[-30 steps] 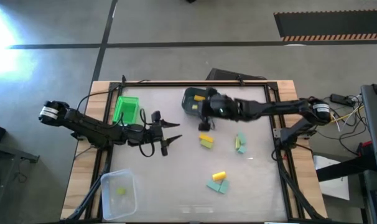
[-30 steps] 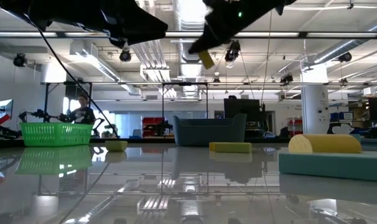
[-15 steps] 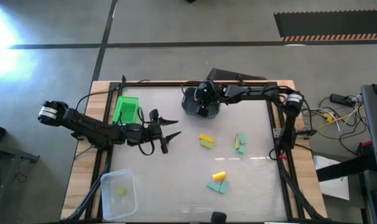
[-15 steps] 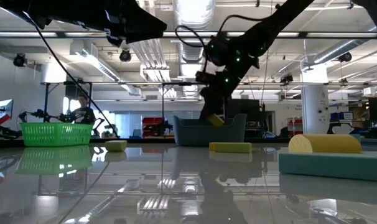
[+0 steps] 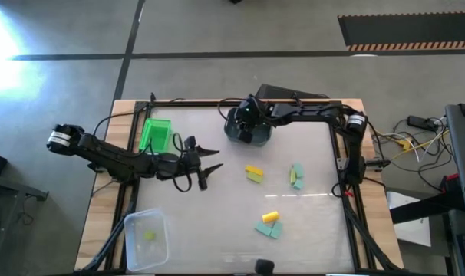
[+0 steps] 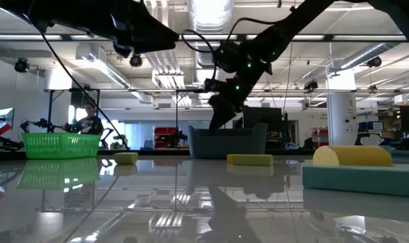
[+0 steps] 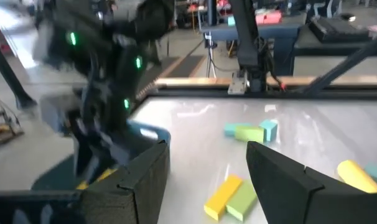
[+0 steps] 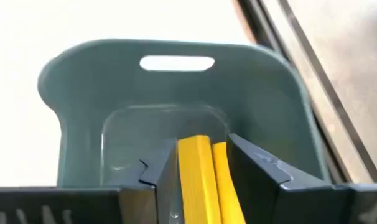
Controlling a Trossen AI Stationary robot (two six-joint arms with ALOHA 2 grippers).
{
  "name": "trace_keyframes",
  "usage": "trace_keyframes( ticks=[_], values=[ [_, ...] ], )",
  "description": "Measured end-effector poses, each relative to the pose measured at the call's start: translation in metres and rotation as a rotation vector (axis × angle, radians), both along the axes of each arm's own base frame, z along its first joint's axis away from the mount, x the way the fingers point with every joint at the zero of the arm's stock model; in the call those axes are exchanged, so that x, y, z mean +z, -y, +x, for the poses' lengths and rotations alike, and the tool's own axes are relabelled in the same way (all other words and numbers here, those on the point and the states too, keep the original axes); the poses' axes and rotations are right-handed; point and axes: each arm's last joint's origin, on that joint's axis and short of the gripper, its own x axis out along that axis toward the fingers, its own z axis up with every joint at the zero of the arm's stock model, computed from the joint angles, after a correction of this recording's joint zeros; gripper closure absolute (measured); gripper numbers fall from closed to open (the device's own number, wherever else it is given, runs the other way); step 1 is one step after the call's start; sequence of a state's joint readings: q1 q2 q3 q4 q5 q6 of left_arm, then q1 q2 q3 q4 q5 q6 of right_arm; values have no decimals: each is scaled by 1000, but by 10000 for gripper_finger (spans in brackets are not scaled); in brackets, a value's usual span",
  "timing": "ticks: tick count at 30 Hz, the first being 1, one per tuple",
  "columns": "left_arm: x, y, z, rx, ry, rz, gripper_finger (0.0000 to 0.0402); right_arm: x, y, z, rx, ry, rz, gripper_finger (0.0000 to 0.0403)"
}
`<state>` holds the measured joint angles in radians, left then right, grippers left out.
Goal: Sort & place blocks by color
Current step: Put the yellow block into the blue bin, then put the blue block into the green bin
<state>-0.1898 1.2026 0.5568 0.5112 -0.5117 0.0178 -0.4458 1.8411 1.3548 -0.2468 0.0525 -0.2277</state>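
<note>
Grey-blue plastic bin (image 5: 248,126) at the table's far edge is where I see my right gripper (image 5: 250,115) from the high view, hanging over its opening. My left gripper (image 5: 209,163) waits left of centre with its fingers spread and nothing between them. Small yellow, lime and teal blocks (image 5: 269,223) lie scattered to the right and near side.

From table height, the right gripper (image 6: 221,111) dips toward the bin (image 6: 228,142), and a bright green basket (image 6: 61,144) stands far left.

On the left wrist camera, blocks (image 7: 233,194) lie on the table ahead.

On the right wrist camera, my fingers (image 8: 254,171) open, letting go of a yellow bar-shaped block (image 8: 198,174) in the bin.
</note>
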Motion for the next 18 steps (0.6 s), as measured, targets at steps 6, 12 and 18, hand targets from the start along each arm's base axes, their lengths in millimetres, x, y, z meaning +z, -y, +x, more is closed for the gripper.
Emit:
trace_keyframes(
  ticks=[6, 12, 18],
  values=[
    [-5, 0, -1, 14, -19, -85, 202, 20, -16, -8, 6, 7, 16, 273],
    [-7, 1, 0, 31, 22, -244, 202, 45, -48, -13, 74, 96, -16, 291],
    [-15, 4, 4, 32, 9, -316, 202, 63, -85, -18, 169, 218, -61, 309]
  ],
)
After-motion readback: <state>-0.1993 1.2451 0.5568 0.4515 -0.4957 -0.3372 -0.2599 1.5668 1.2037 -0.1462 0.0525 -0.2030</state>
